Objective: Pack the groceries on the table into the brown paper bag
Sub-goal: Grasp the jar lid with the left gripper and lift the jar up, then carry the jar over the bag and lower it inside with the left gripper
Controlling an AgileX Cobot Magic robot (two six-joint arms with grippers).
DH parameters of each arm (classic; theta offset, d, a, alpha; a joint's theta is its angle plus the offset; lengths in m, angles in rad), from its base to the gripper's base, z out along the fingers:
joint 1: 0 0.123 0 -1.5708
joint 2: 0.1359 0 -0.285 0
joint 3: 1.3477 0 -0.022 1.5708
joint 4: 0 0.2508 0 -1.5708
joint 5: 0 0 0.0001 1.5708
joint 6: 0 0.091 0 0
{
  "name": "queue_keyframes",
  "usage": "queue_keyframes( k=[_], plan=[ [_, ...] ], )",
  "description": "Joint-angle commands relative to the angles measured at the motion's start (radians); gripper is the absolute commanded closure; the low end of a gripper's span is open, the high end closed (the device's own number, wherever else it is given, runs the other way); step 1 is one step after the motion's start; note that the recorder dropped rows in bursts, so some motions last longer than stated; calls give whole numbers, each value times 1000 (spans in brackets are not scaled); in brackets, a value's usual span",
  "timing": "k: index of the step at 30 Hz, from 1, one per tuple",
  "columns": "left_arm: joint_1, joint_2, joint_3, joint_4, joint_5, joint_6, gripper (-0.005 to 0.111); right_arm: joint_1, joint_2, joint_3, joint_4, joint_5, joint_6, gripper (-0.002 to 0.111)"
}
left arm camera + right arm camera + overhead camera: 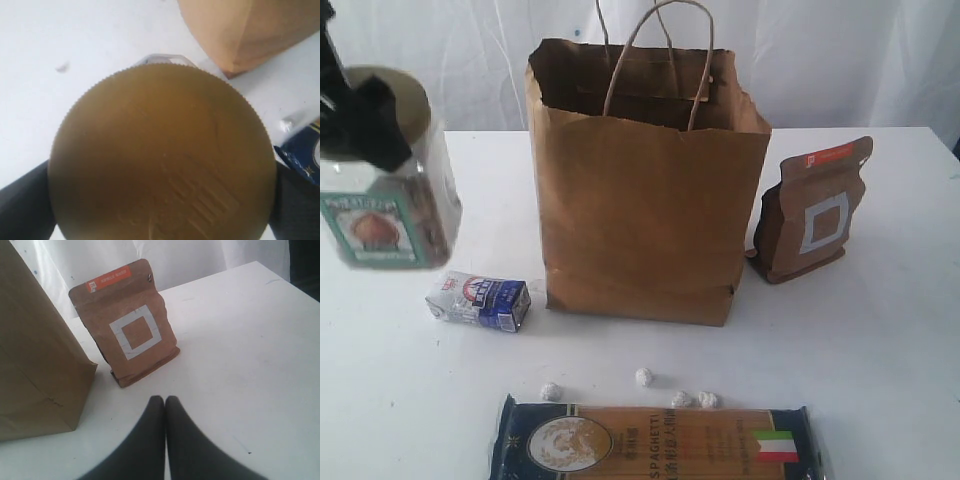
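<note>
My left gripper (365, 120) is spread wide around the tan-lidded clear jar (385, 200) and holds it in the air at the far left, above the table (880, 330). The tan lid (162, 155) fills the left wrist view, with a dark finger (25, 205) on each side. The brown paper bag (640, 200) stands open in the middle. A brown pouch (815, 210) stands upright just right of it. My right gripper (165, 400) is shut and empty, low over the table in front of the pouch (127, 325); the exterior view does not show it.
A small blue-white carton (480, 300) lies left of the bag's base. The blue spaghetti packet (655, 445) lies along the front edge. Several tiny foil balls (643, 377) sit between packet and bag. A white curtain hangs behind the table.
</note>
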Motion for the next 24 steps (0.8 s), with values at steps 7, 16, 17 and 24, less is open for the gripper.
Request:
queue_keyframes(
  k=[7, 16, 17, 24],
  plan=[
    [-4, 21, -331, -49, -173, -57, 107, -8, -6, 2, 0, -7, 4, 108],
    [-4, 155, -531, -155, -229, -57, 107, -8, -6, 2, 0, -7, 4, 108],
    [-4, 166, -547, -166, -243, -57, 107, -8, -6, 2, 0, -7, 4, 108],
    [-6, 242, -606, -220, -282, -35, 107, -8, -6, 2, 0, -7, 4, 108]
  ],
)
